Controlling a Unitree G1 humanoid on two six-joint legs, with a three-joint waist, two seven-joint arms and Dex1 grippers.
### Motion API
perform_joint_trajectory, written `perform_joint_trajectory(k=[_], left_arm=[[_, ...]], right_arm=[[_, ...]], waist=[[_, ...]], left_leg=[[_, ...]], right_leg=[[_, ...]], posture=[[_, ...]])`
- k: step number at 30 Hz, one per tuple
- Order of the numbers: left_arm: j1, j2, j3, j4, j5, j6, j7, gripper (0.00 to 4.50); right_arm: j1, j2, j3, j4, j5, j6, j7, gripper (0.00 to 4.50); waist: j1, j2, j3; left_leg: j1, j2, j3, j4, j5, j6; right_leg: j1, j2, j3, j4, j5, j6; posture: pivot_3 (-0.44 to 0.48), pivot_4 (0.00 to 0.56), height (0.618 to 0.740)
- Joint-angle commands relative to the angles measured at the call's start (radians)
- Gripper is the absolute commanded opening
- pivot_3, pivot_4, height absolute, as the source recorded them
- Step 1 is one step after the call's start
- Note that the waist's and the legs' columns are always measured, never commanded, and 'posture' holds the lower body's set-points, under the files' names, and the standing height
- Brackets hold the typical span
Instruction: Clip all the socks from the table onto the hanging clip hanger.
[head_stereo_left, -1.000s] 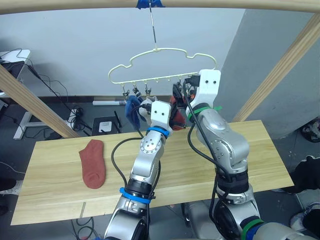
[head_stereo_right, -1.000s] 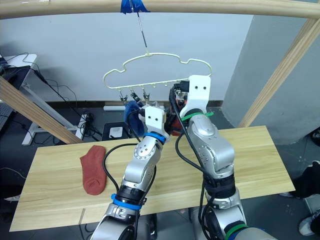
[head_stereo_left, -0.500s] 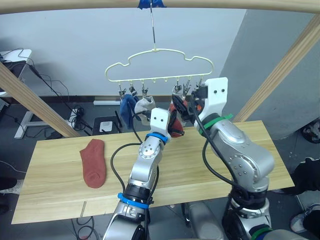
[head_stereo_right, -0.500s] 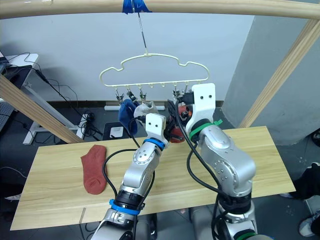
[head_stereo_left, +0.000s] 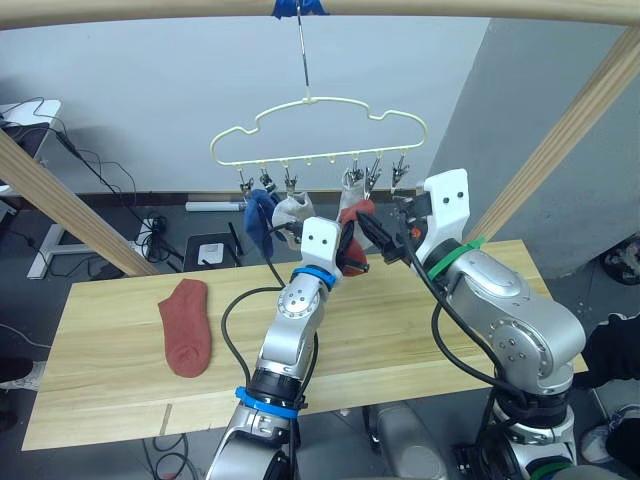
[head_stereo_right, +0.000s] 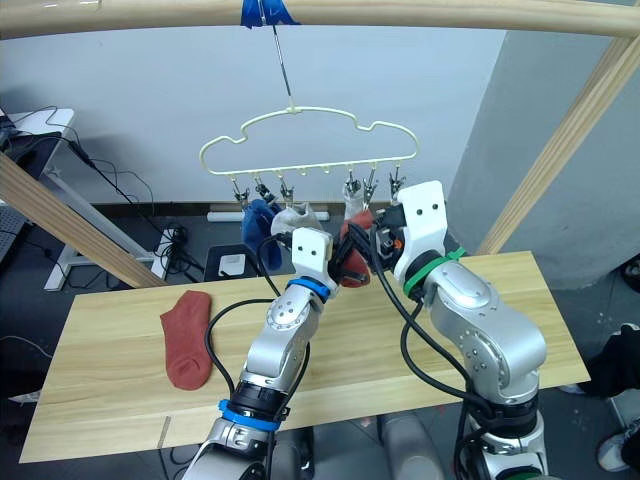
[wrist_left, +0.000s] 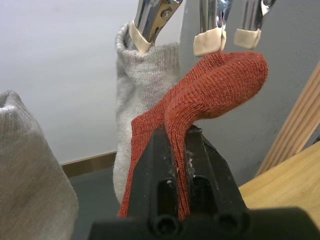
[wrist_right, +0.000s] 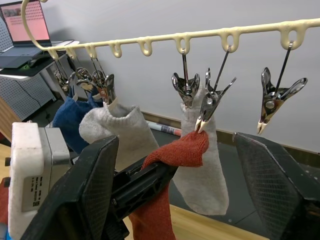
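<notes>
The pale clip hanger (head_stereo_left: 330, 155) hangs from the top wooden bar. A blue sock (head_stereo_left: 262, 215) and two grey socks (head_stereo_left: 292, 212) (wrist_right: 202, 170) hang from its clips. My left gripper (wrist_left: 177, 135) is shut on a rust-red sock (wrist_left: 210, 95) and holds it up so that its top touches the tips of a clip (wrist_right: 205, 120) next to the right grey sock. My right gripper (wrist_right: 177, 137) is open just right of that sock, below the clips. Another rust-red sock (head_stereo_left: 187, 328) lies flat on the table (head_stereo_left: 110, 380) at the left.
One free clip (wrist_right: 272, 102) hangs at the hanger's right end. The frame's top bar (head_stereo_left: 400, 8) runs overhead, and slanted wooden posts (head_stereo_left: 560, 130) (head_stereo_left: 70, 210) stand at either side. Cables and a power strip lie on the floor behind the table.
My right gripper has moved to the right, away from the clips. The hanger has swung slightly left and levelled. The left gripper still holds the red sock at the clips.
</notes>
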Motion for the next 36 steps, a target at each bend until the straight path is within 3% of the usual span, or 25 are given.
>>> perform_joint_trajectory(k=[1, 8, 20, 32, 36], left_arm=[[0.002, -0.006, -0.019, -0.039, 0.000, -0.016, -0.014, 0.00], [-0.002, -0.011, -0.011, -0.037, -0.003, -0.024, -0.015, 0.00], [0.035, 0.016, -0.015, -0.084, -0.007, -0.015, -0.041, 3.44], [0.078, 0.076, -0.028, -0.160, -0.026, 0.014, -0.121, 3.44], [0.112, 0.173, -0.037, -0.262, -0.067, 0.039, -0.251, 3.44]], right_arm=[[0.003, -0.004, 0.005, -0.035, 0.005, -0.017, 0.010, 3.79], [0.008, -0.010, 0.008, -0.030, -0.005, -0.021, 0.010, 3.79], [0.021, -0.022, 0.007, -0.031, -0.008, -0.028, 0.015, 3.83], [0.028, -0.050, 0.012, -0.023, -0.027, -0.056, 0.021, 3.83], [0.036, -0.076, 0.029, -0.014, -0.085, -0.118, 0.010, 3.83]], waist=[[0.000, 0.000, 0.000], [0.000, 0.000, 0.000], [0.000, 0.000, 0.000], [0.001, 0.000, 0.000], [0.000, 0.000, 0.000]], left_leg=[[0.000, 0.000, 0.000, 0.000, 0.000, 0.000], [0.000, 0.000, 0.000, 0.000, 0.000, 0.000], [0.000, 0.000, 0.000, 0.000, 0.000, 0.000], [0.000, 0.000, 0.000, 0.000, 0.000, 0.000], [0.000, 0.000, 0.000, 0.000, 0.000, 0.000]], right_leg=[[0.000, 0.000, 0.000, 0.000, 0.000, 0.000], [0.000, 0.000, 0.000, 0.000, 0.000, 0.000], [0.000, 0.000, 0.000, 0.000, 0.000, 0.000], [0.000, 0.000, 0.000, 0.000, 0.000, 0.000], [0.000, 0.000, 0.000, 0.000, 0.000, 0.000]], posture=[[-0.238, 0.224, 0.740], [-0.239, 0.223, 0.740], [-0.232, 0.218, 0.740], [-0.228, 0.220, 0.740], [-0.230, 0.220, 0.740]])
